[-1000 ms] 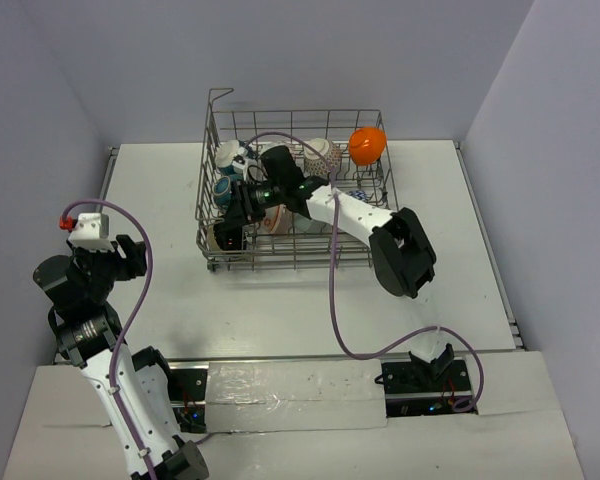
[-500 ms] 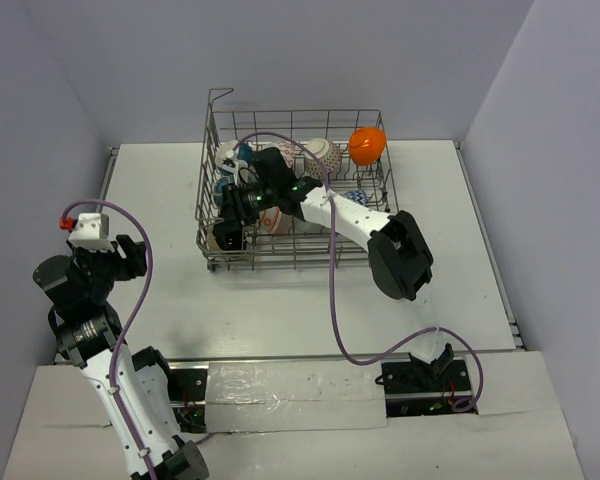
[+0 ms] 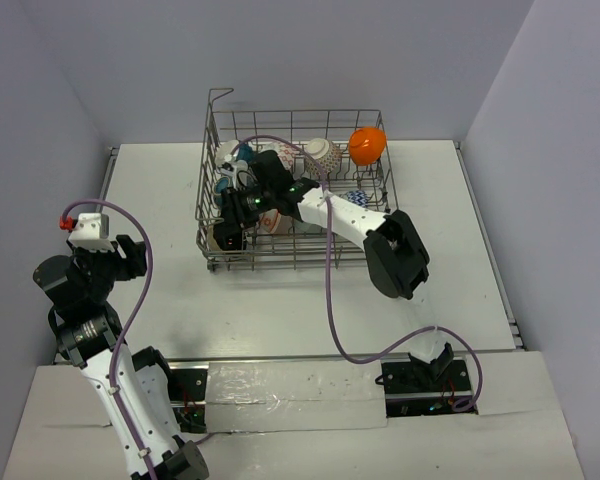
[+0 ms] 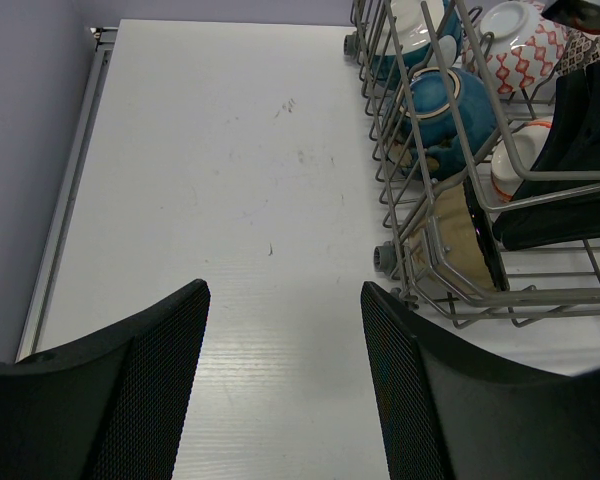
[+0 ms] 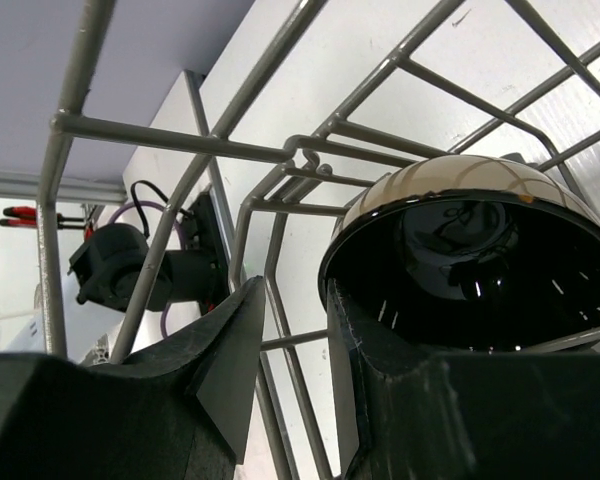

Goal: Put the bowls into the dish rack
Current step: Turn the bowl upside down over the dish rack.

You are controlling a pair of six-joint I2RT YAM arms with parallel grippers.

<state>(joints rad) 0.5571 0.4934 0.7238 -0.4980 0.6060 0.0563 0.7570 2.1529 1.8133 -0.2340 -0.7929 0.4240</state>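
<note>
Fingers [image 5: 230, 370] of outstretched right arm [image 3: 350, 215] sit inside dish rack [image 3: 280, 112].

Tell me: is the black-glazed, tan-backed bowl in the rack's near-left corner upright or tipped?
Tipped on edge: the black-glazed bowl stands inside the grey wire dish rack, its opening facing sideways.

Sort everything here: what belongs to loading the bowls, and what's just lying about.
Job in hand: dish rack, orange bowl, blue bowl, red-patterned bowl, black bowl, right pincer.
Lying about: table, purple cable, left pincer, off to the side of the rack.
</note>
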